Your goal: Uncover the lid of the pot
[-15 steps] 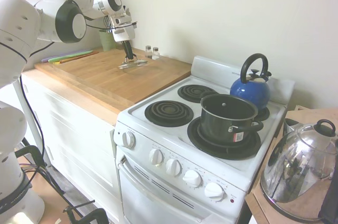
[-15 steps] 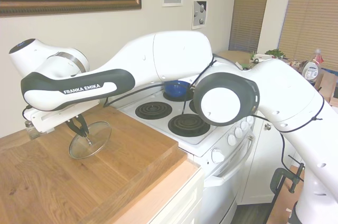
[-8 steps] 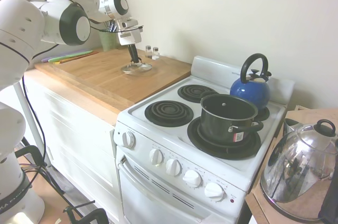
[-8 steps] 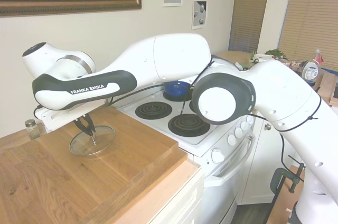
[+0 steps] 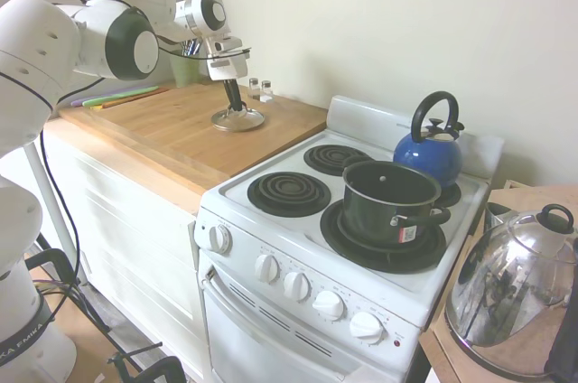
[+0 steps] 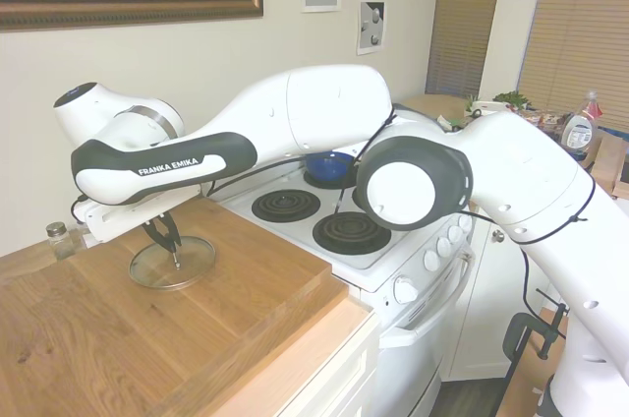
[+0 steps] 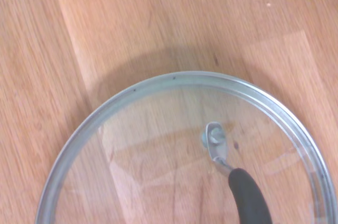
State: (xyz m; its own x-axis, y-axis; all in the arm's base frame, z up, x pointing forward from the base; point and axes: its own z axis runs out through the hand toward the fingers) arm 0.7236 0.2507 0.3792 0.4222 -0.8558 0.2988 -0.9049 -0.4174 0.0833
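**Glass lid down on the bench, pot open**

The lid (image 5: 238, 118) lies flat on the wooden bench (image 5: 172, 135) in the upper left of the first exterior frame, well apart from the pot (image 5: 391, 203), which stands uncovered on the front burner of the stove (image 5: 298, 247) at centre right. The gripper (image 6: 167, 240) stands directly over the lid, its dark fingers (image 6: 159, 231) reaching down around the black loop handle (image 7: 248, 197). Whether they are clenched on the handle or already released cannot be told from either outside view.

Handling, as a judgement: the lid is rigid glass with a thin metal rim, so it is breakable and would slide readily on smooth wood. It looks light enough for a two-finger grasp. The arched handle is the only sound place to take hold; the rim is thin and slick. Held by the loop, the disc can swing and tilt, so any lift should be straight and slow.
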